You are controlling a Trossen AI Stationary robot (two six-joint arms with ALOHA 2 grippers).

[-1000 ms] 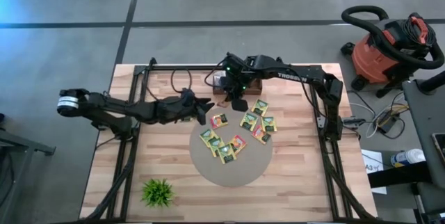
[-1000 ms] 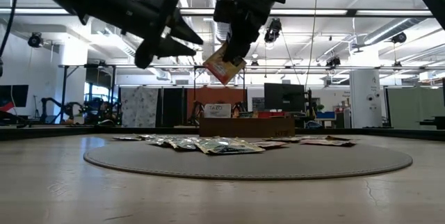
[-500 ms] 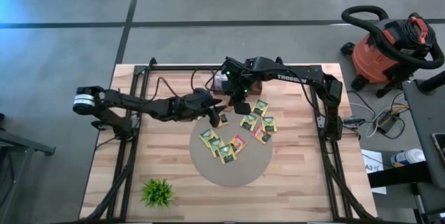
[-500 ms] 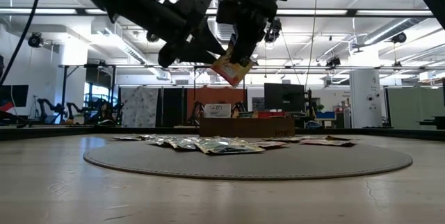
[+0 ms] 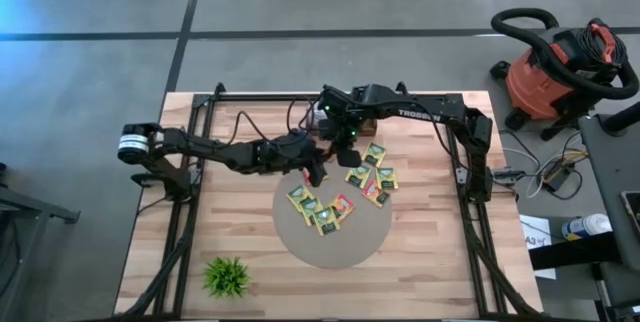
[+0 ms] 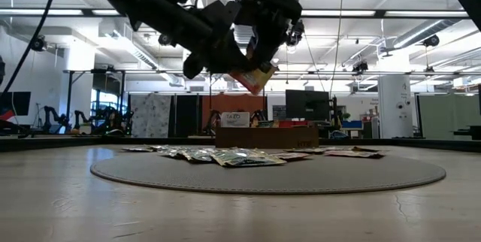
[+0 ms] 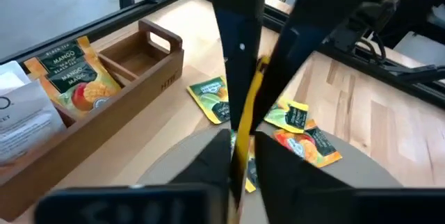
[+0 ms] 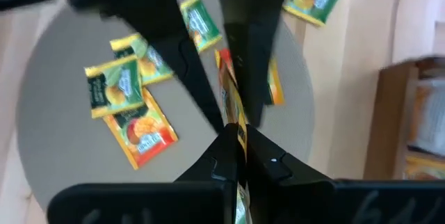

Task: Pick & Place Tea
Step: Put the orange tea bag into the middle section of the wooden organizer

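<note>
Sachets of yellow-green tea (image 5: 320, 210) lay scattered on the round grey mat (image 5: 368, 245) in the high view, both arms meeting above its far edge, seemingly for a handover. Low view: the right gripper (image 6: 259, 65) pinched one orange sachet (image 6: 254, 78) in the air, the left gripper (image 6: 225, 65) reaching in beside it. Left wrist view: its own fingers (image 7: 274, 158) closed around that sachet's edge. Right wrist view: jaws clamped on it.
</note>
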